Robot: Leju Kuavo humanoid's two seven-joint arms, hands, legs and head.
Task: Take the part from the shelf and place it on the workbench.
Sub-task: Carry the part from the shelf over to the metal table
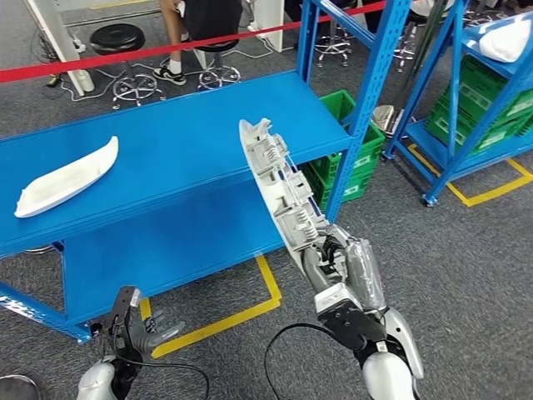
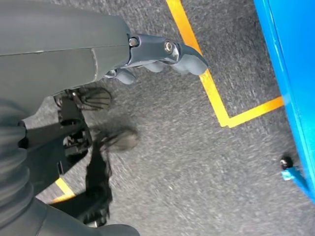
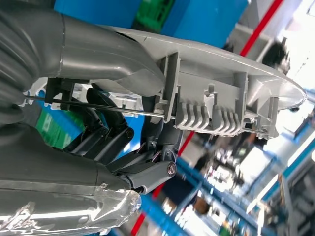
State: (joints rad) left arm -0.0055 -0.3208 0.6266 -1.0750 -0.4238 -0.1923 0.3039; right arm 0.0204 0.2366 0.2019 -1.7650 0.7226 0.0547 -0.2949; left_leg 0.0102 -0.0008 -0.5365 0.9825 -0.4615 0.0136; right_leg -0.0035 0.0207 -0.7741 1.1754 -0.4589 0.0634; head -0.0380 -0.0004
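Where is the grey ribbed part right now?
The grey part is held by the right hand, raised in front of the blue shelf, right of centre in the head view.

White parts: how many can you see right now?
2. One part is gripped in the right hand; another part lies on the blue shelf. Others may be hidden.
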